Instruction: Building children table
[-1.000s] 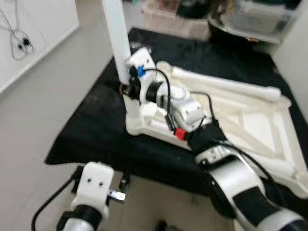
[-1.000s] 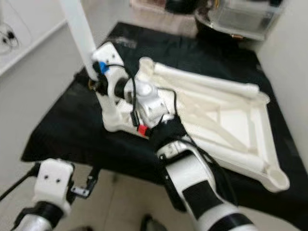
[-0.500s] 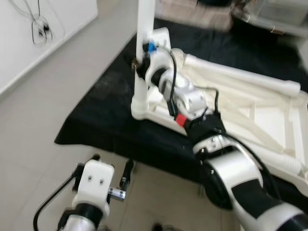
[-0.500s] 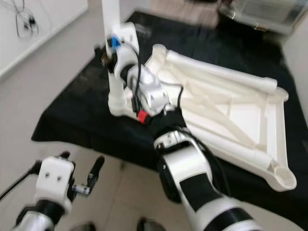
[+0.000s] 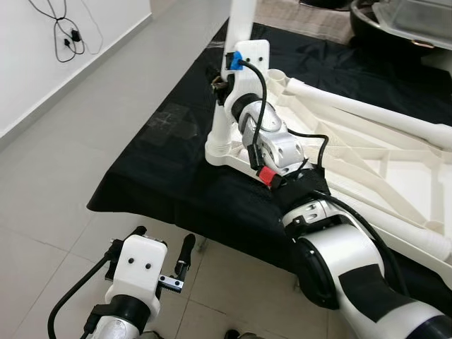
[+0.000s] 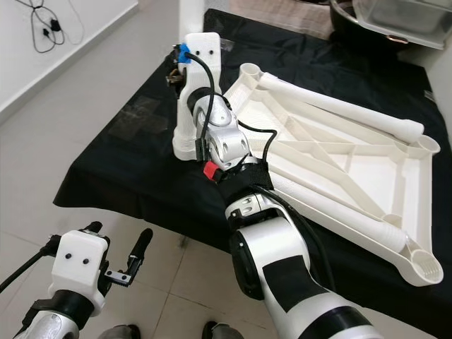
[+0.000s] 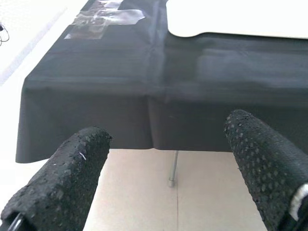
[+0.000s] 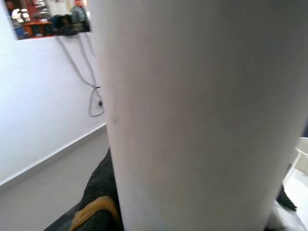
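**Upturned child's table on a draped counter, one leg standing**

- Counter [image 5: 155, 176]: low, covered in a black cloth; fills the upper centre and right of both eye views. A thin metal support shows under its edge in the left wrist view.
- Table top [image 6: 367, 159]: white plastic, lying upside down on the cloth, ribbed underside up, right of centre. Round sockets at its corners, one at the lower right [image 6: 424, 268].
- Loose leg [image 6: 332, 106]: white tube, lying along the far edge of the upturned top.
- Standing leg [image 5: 229, 92]: white tube, upright in the near left corner socket; its top runs out of the picture. In the right wrist view its white surface is pressed close before the lens.
- Right pincer [image 5: 220, 79]: at the standing leg, upper centre of the left eye view, wrist with a blue connector just beside the tube. Whether its fingers pinch the leg, I cannot tell.
- Left pincer [image 7: 168, 159]: low at the lower left, over pale floor tiles in front of the counter edge; fingers [image 7: 62, 178] spread wide, holding nothing.
- Cable [image 5: 67, 32]: black, on the white wall, upper left.
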